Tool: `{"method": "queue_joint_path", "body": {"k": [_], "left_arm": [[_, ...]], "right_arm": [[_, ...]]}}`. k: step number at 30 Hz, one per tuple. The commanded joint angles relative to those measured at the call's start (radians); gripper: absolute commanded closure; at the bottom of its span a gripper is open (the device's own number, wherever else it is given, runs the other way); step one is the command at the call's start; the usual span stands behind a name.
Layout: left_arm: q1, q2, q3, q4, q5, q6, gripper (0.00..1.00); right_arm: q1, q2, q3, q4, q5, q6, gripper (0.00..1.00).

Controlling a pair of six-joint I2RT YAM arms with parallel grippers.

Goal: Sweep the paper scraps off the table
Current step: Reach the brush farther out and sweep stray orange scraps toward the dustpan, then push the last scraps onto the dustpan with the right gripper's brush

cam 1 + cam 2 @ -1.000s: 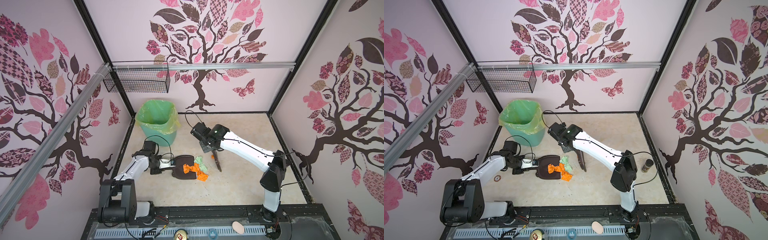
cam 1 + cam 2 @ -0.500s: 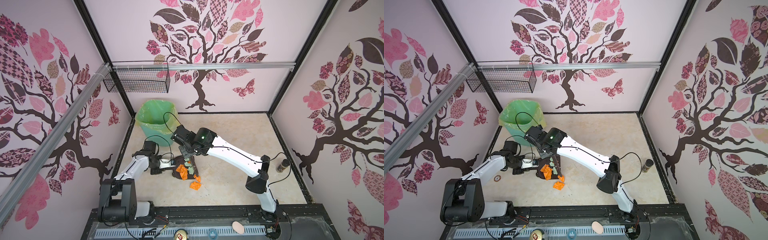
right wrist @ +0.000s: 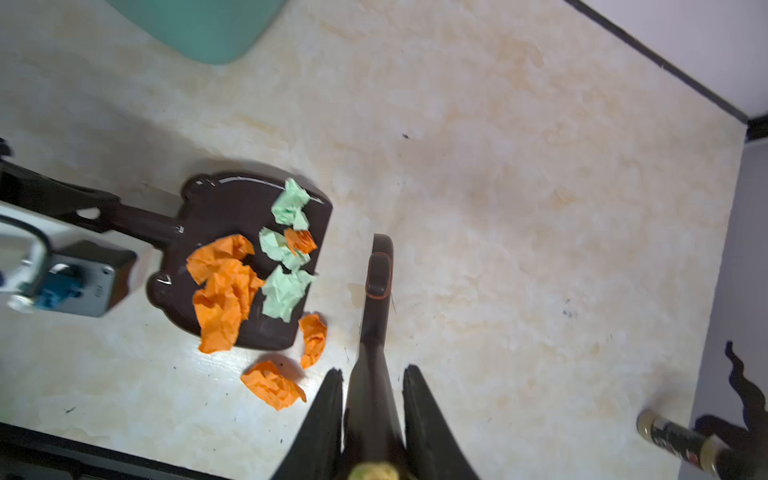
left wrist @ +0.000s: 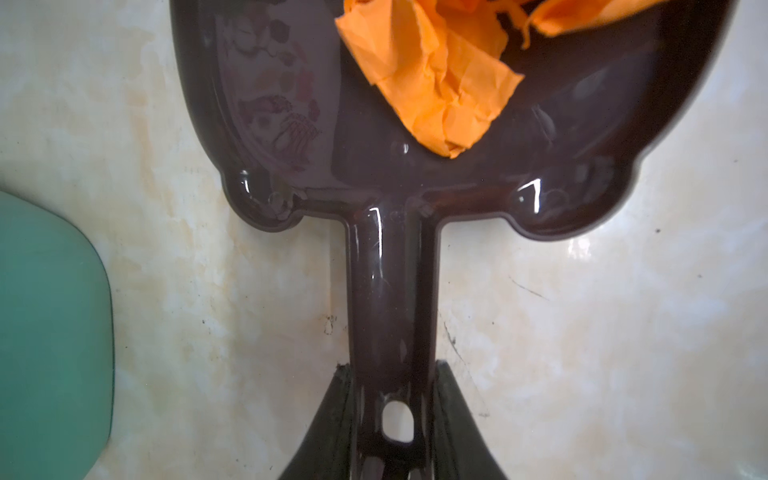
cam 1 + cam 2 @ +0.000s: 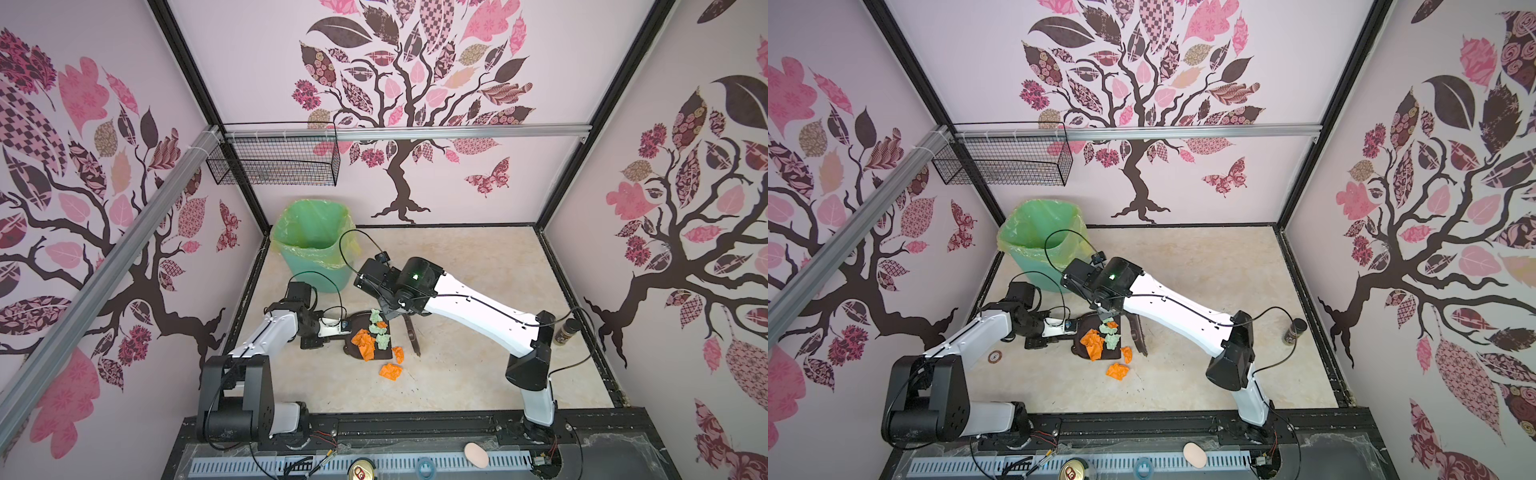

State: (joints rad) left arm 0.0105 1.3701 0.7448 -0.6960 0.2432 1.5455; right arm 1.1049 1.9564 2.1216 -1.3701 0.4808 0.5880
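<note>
A dark dustpan (image 5: 358,325) lies flat on the beige table (image 5: 457,270), and my left gripper (image 4: 392,368) is shut on its handle; the same gripper shows in both top views (image 5: 345,328) (image 5: 1073,328). Orange and pale green paper scraps (image 3: 232,282) sit in the pan (image 3: 232,208). Two orange scraps (image 5: 390,371) (image 5: 398,354) lie on the table just off its open edge. My right gripper (image 3: 372,374) is shut on a dark brush (image 3: 376,291), which stands just right of the pan (image 5: 1088,328) in both top views (image 5: 411,336) (image 5: 1138,336).
A green bin with a plastic liner (image 5: 316,253) stands at the back left, close behind the pan. A small dark bottle (image 5: 565,330) stands by the right wall. A wire basket (image 5: 274,162) hangs on the back wall. A small round disc (image 5: 994,356) lies near the left arm.
The right arm swept the brush left across the pan, pushing scraps in, then drew back to the pan's right. Two orange scraps ended up outside it. The left arm held still.
</note>
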Motion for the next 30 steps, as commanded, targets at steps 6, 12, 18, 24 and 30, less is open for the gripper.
{"method": "queue_joint_path", "body": {"k": [6, 12, 18, 24, 30], "left_arm": [[0.13, -0.004, -0.006, -0.053, 0.045, 0.158, 1.0], [0.141, -0.125, -0.098, -0.095, 0.06, 0.224, 1.0], [0.146, -0.2, -0.143, -0.118, 0.033, 0.257, 1.0], [0.16, -0.238, -0.156, -0.161, 0.032, 0.288, 1.0], [0.161, -0.303, -0.215, -0.198, 0.036, 0.315, 1.0]], "right_arm": [[0.009, -0.219, -0.297, 0.024, 0.001, 0.162, 1.0], [0.01, -0.206, -0.299, 0.041, -0.004, 0.184, 1.0], [0.01, -0.156, -0.218, 0.031, -0.002, 0.172, 1.0], [0.012, -0.12, -0.184, 0.029, -0.014, 0.164, 1.0], [0.013, -0.069, -0.17, 0.022, -0.051, 0.168, 1.0]]}}
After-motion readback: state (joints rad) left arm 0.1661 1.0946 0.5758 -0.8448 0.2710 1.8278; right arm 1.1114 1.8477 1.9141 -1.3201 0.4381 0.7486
